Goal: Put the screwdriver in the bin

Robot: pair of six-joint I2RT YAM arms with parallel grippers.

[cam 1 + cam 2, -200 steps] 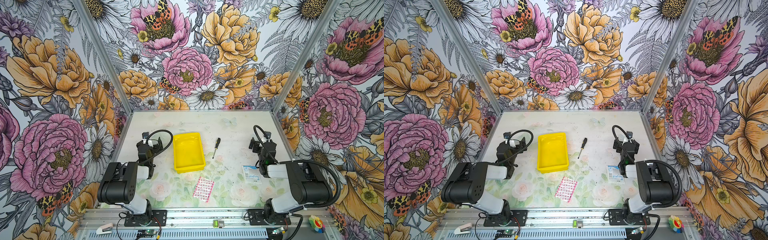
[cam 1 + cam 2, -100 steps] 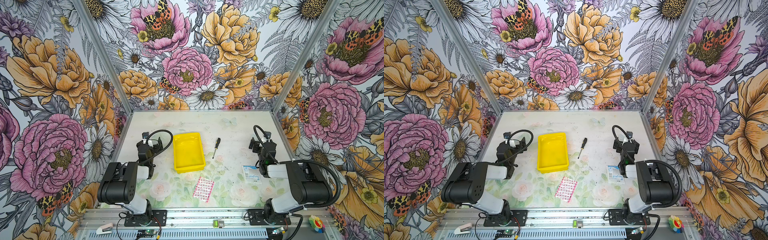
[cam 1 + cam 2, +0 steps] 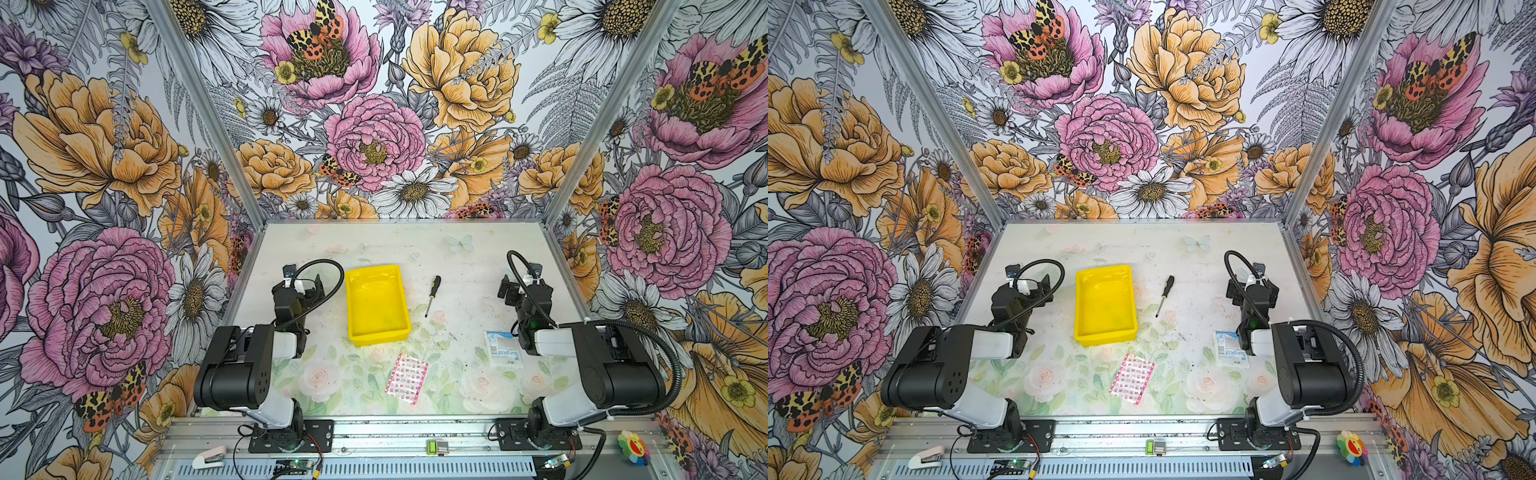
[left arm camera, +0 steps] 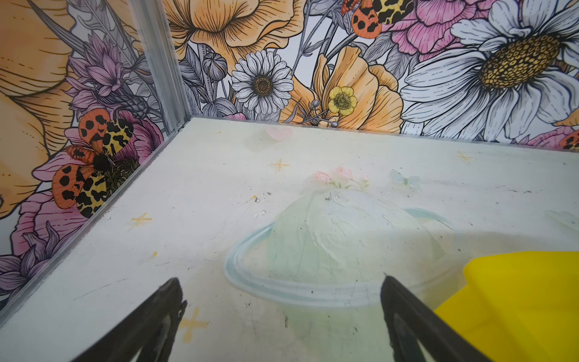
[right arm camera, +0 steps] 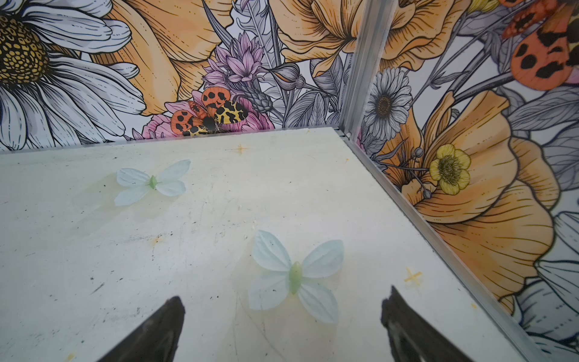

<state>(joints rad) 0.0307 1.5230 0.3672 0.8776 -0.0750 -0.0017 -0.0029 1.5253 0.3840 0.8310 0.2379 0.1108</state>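
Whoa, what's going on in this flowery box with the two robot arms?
Nothing is being handled yet. The screwdriver lies on the table beside the empty yellow bin, not touching it. The left claw and the right claw are both open and empty, each at its own side, away from the screwdriver.

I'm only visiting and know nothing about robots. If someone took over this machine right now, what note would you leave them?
Left gripper: open, empty, just left of the yellow bin.
Right gripper: open, empty, over the table at its right side.
Screwdriver: lying flat on the table right of the bin, not touching it, handle at the far end.
Done: nothing yet; the bin is empty.
Left: grasp the screwdriver, carry it over the bin, release.
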